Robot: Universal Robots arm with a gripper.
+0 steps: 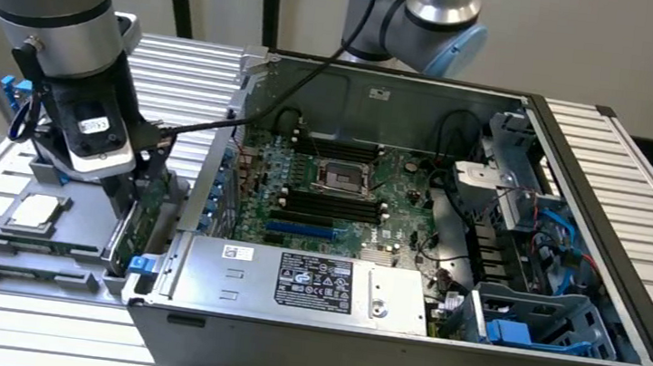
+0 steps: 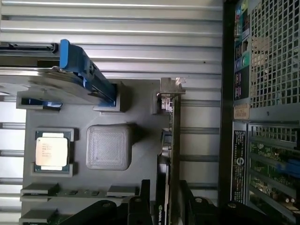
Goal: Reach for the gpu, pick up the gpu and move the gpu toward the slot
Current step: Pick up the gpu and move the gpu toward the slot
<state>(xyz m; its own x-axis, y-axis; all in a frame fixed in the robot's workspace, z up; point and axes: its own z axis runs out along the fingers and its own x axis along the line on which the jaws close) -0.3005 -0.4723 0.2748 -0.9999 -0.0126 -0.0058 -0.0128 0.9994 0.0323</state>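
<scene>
**GPU card in holder tray, gripper set over it**

Item: gpu (image 2: 172,131), a thin flat green circuit-board card with a silver metal bracket at one end.

Position: it stands on edge in a groove of the dark grey moulded holder tray (image 2: 140,140). The bracket sits at the tray's rim. The card is outside the open black computer case (image 1: 405,360), just beside the case wall on the exterior view's left. It is well apart from the green motherboard (image 1: 339,184) inside.

Gripper (image 2: 165,183): black, carried on the silver robot arm (image 1: 53,9), lowered over the middle of the card.

Jaws: one on each side of the card, close against it. Whether they press it cannot be told.

Also on the tray:
- A square silver-topped processor chip (image 2: 51,151) in a recess.
- A silver boxy hard drive with blue rails (image 2: 79,79) at the end away from the gripper.

Support: a ribbed aluminium worktop (image 2: 117,28) carries the tray and the case.

In the case: a silver labelled power-supply box (image 1: 304,281) along the near wall.
</scene>
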